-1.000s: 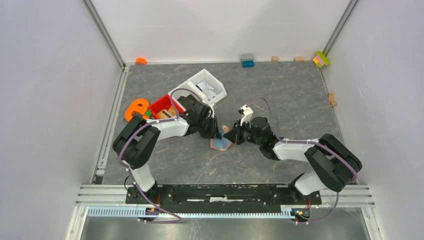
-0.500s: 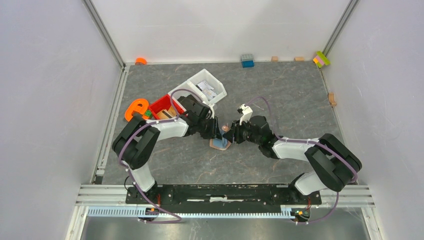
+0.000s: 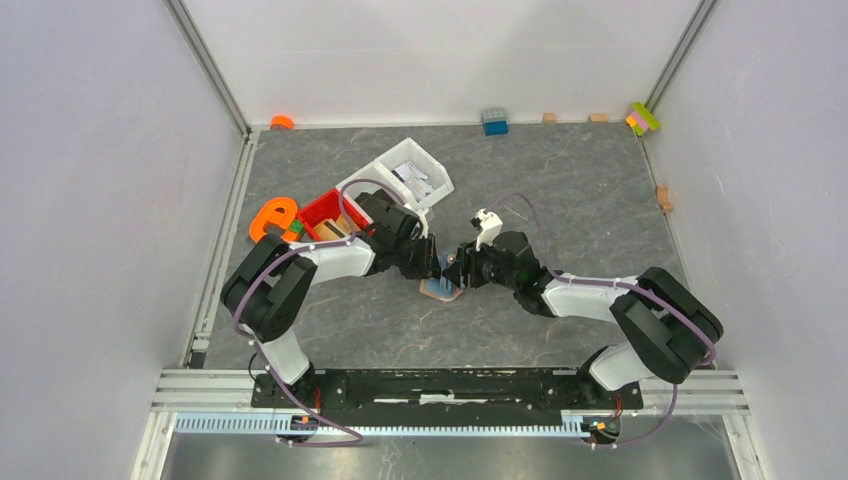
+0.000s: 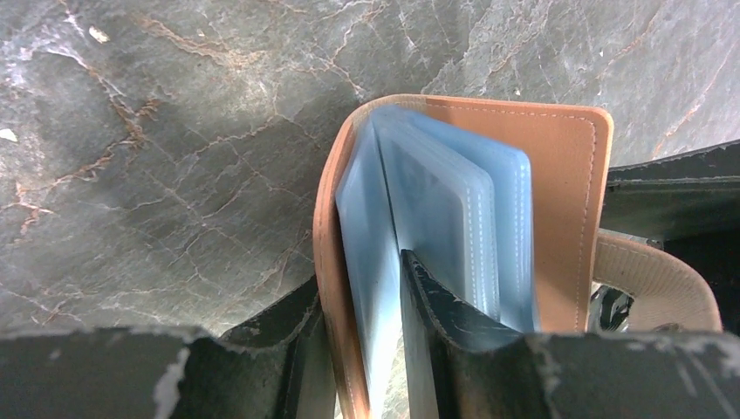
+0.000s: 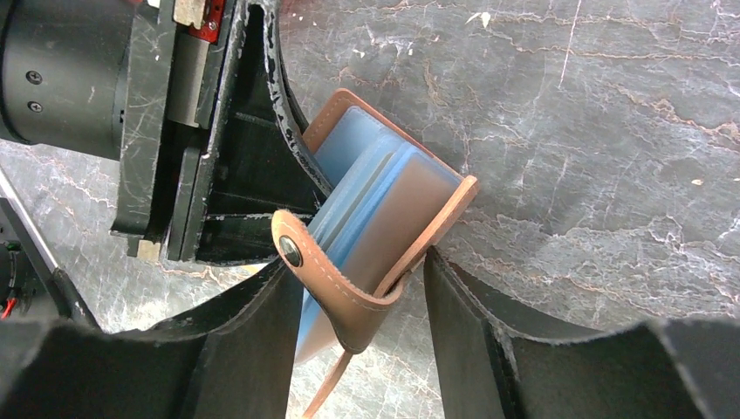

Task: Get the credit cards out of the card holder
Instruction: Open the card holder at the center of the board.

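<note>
Tan leather at mid-table: find the card holder (image 3: 440, 288) there, propped on edge on the grey table (image 3: 580, 190), caught between both arms and apart from the bins.

Pinches it with the left gripper (image 4: 358, 292): one finger outside the tan cover, the other set in among the pale blue leaves (image 4: 454, 209). So clenched on that cover and the leaf next to it. Serves, by the look of it, to anchor the holder and fan it open.

Straddles the opposite cover and the closing tab (image 5: 336, 301) with the right gripper (image 5: 359, 262), jaws spread wide to either side. So released, gripping nothing. Probably lines up for a bite on a leaf or a card edge while the other arm braces.

Counts:
- One card holder, one tab with one metal stud, and two grippers at work on it.
- In the left wrist view, one blue leaf left of the inner finger and at least three right of it. Cannot fix the number, with the edges blurred and stacked.
- Cannot tell whether the leaves are sleeves or the credit cards themselves.
- No orange-yellow card in any view, and none lying out on the table.

Reads as a task not yet done, with whatever cards there are inside the holder.

Farther off, behind the left arm, counts one red bin (image 3: 318, 205) and two white bins (image 3: 372, 172), side by side and touching neither gripper.
</note>
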Robot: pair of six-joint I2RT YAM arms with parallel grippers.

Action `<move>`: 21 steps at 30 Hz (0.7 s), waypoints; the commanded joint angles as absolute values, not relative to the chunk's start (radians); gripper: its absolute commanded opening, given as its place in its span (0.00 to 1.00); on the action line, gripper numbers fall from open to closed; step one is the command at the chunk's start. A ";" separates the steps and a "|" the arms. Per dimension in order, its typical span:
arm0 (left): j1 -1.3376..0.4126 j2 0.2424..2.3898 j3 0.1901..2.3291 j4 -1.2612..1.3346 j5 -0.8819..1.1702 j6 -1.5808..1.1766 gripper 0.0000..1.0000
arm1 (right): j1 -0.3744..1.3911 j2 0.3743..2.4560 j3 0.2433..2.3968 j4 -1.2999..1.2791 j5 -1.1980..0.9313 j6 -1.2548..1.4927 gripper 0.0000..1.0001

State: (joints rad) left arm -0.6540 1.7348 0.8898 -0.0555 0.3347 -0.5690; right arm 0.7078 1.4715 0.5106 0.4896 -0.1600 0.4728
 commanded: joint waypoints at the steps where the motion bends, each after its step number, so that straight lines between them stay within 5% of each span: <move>1: -0.661 1.681 0.877 -0.026 0.335 -0.578 0.37 | 0.718 1.469 0.532 0.404 -0.130 0.436 0.58; 6: -0.663 1.666 0.873 -0.025 0.328 -0.579 0.39 | 0.726 1.460 0.537 0.393 -0.128 0.434 0.65; 10: -0.663 1.642 0.862 -0.016 0.327 -0.578 0.40 | 0.727 1.459 0.540 0.379 -0.107 0.430 0.59; 15: -0.662 1.632 0.851 -0.005 0.342 -0.582 0.40 | 0.727 1.467 0.546 0.370 -0.096 0.431 0.45; 21: -0.661 1.651 0.859 -0.005 0.365 -0.586 0.40 | 0.726 1.453 0.537 0.377 -0.083 0.436 0.16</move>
State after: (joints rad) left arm -0.6586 1.6634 0.8551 -0.0483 0.3344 -0.5694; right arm 0.7269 1.4654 0.5285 0.4248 -0.1310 0.4515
